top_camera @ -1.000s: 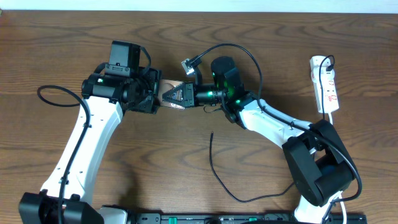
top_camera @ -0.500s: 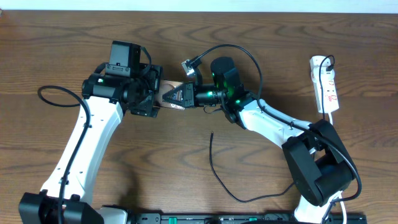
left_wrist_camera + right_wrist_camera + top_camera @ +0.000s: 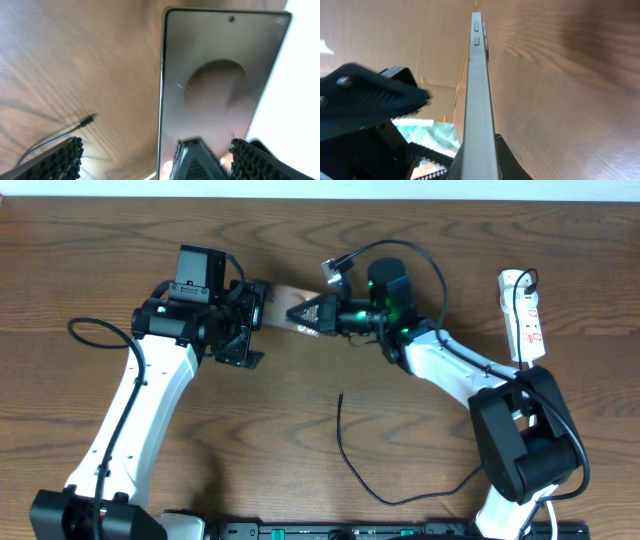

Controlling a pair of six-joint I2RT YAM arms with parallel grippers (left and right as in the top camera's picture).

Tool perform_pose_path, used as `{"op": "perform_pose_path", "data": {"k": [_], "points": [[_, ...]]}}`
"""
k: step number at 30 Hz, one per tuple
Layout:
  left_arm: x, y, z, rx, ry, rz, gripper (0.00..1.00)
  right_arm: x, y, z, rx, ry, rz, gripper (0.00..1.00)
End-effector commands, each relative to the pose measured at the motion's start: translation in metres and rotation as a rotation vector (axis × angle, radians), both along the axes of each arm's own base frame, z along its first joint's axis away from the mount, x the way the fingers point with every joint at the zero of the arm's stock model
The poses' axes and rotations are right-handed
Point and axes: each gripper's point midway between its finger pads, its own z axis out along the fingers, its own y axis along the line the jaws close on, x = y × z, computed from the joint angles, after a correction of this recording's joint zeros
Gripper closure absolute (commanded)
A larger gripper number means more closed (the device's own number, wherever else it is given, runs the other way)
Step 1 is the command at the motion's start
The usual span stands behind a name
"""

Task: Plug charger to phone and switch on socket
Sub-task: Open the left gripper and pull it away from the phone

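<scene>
The phone (image 3: 283, 298) is a flat brown slab held off the table, tilted. My right gripper (image 3: 310, 315) is shut on its right end. In the right wrist view the phone (image 3: 478, 75) runs edge-on out from between my right fingers (image 3: 480, 152). My left gripper (image 3: 254, 325) is open at the phone's left end, not gripping it. In the left wrist view the phone's face (image 3: 215, 75) stands past my wide-apart left fingers (image 3: 160, 160). The charger (image 3: 345, 445) lies loose on the table, its tip (image 3: 90, 118) free. The socket (image 3: 525, 315) lies at the far right.
The wooden table (image 3: 250, 440) carries the charger's loop at front centre. The socket's white cord leaves its bottom end, and the black plug sits by its top end. A black robot cable (image 3: 85, 330) loops at the left. The right arm's base (image 3: 520, 450) stands at front right.
My right gripper has moved right and toward the back with the phone in it, tilting it off the table. My left gripper now stands open at the phone's left end.
</scene>
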Motion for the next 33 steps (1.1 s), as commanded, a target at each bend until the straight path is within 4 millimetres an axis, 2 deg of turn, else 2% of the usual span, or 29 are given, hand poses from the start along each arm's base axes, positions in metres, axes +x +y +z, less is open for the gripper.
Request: {"op": "perform_pose_path", "data": {"k": [1,4,10,16,20,23,27,30,33], "points": [[0.006,-0.006,0.013,-0.014,-0.145,-0.213,0.09,0.013,-0.015,0.007,0.025,0.035,-0.033,0.99],[0.021,-0.005,0.027,0.021,-0.316,-0.346,0.09,0.025,-0.029,0.007,0.040,0.107,-0.088,0.99],[0.035,0.014,0.038,0.019,-0.400,-0.342,0.08,0.046,-0.056,0.006,0.089,0.337,-0.221,0.99],[0.041,0.038,0.037,0.032,-0.439,-0.331,0.08,0.063,-0.074,0.003,0.155,0.581,-0.362,0.99],[0.053,0.048,0.036,-0.001,-0.532,-0.317,0.08,0.067,-0.076,0.002,0.185,0.676,-0.417,0.99],[0.059,0.053,0.025,-0.029,-0.564,-0.269,0.08,0.070,-0.073,0.004,0.212,0.718,-0.442,0.99],[0.065,0.054,0.010,-0.074,-0.615,-0.202,0.08,0.073,-0.065,0.022,0.269,0.685,-0.426,0.99],[0.071,0.049,0.022,-0.138,-0.730,-0.191,0.08,0.072,-0.056,0.037,0.301,0.618,-0.396,0.99],[0.072,0.049,0.024,-0.163,-0.722,-0.163,0.08,0.066,-0.047,0.038,0.292,0.595,-0.371,0.99]]}}
